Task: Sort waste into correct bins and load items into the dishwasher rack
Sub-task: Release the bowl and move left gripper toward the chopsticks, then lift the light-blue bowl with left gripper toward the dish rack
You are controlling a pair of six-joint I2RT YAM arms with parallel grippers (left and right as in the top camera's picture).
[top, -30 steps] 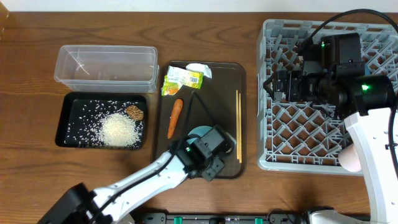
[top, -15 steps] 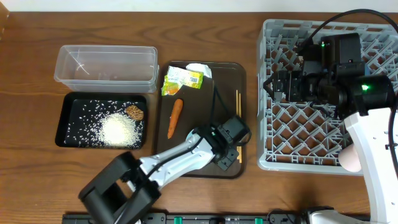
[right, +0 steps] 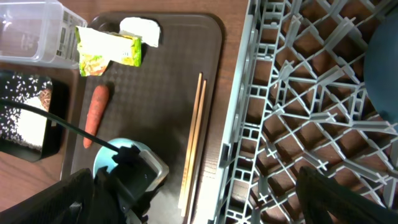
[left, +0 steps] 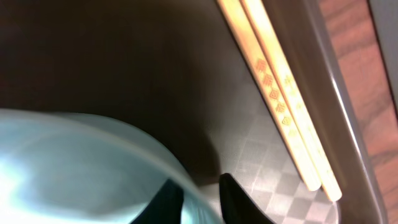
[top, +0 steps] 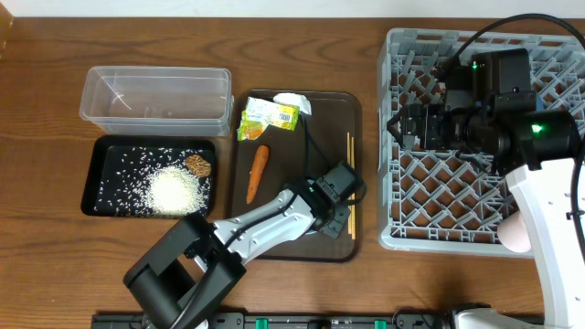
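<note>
Left pincer point(left: 200, 198) straddles rim of white-and-light-blue bowl point(left: 81, 162) on dark brown serving tray point(left: 93, 56) — I cannot tell if it's clamped. Wooden chopsticks point(left: 273, 93) lie just beside; I'd bite rim squarely, lift straight, not nudge them. Right pincer point(right: 202, 200) is spread and empty over dishwasher rack point(right: 292, 93).

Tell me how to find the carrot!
Find the dark brown tray in the middle of the table. Along its left side, next to the yellow-green wrapper, lies the carrot piece. It is the only orange thing there, long and tapered.
</note>
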